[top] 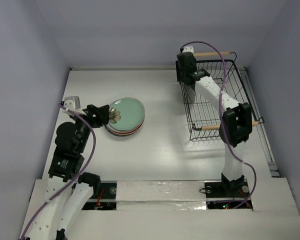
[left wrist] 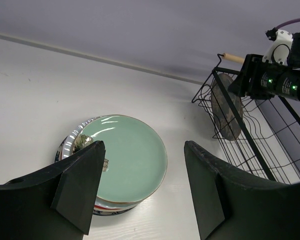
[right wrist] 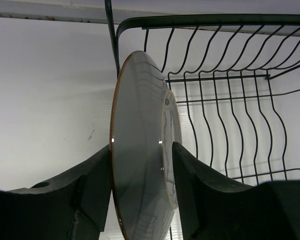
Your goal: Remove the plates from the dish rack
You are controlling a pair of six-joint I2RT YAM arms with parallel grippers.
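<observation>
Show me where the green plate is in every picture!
Top external: the green plate lies left of centre, facing up.
Left wrist: the green plate is low in the middle.
Right wrist: not in it.
Shared landmark: the dish rack, on the right in the top and left wrist views and filling the right wrist view.

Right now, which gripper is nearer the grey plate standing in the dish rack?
Right. The right gripper grips the grey plate inside the dish rack; the left gripper is open at the plate stack, across the table.
</observation>
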